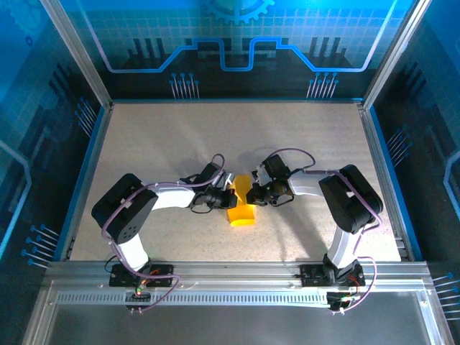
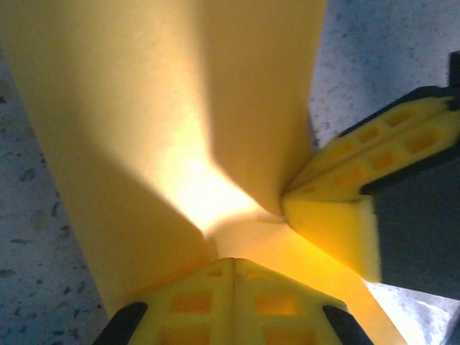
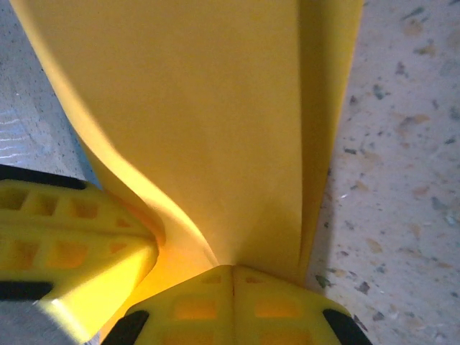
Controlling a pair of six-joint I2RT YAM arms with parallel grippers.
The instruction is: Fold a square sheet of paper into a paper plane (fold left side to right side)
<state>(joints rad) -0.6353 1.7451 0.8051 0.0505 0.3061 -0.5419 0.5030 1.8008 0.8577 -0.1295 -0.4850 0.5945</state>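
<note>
**A:** From above, where is the sheet of paper [image 1: 242,213]?

**B:** Just below the centre of the frame, on the table [image 1: 180,136], between the two grippers. Its long axis runs up and down the frame. The lower end lies rounded on the table, and the middle is held between the fingers.

**A:** What do the wrist cameras add?

**B:** The pinches, up close. In the left wrist view, the left gripper [image 2: 233,264] sits at bottom centre with its jaws pressed together, nipping the paper's edge. The paper rises from there to the top of the frame. In its own view, the right gripper [image 3: 231,272] is clamped on the paper the same way, with the other arm's fingers [image 3: 72,251] at lower left.

**A:** And how does the paper look?

**B:** Yellow-orange, folded into layers and bowed rather than flat. In the left wrist view it glows bright near the pinch.
</note>
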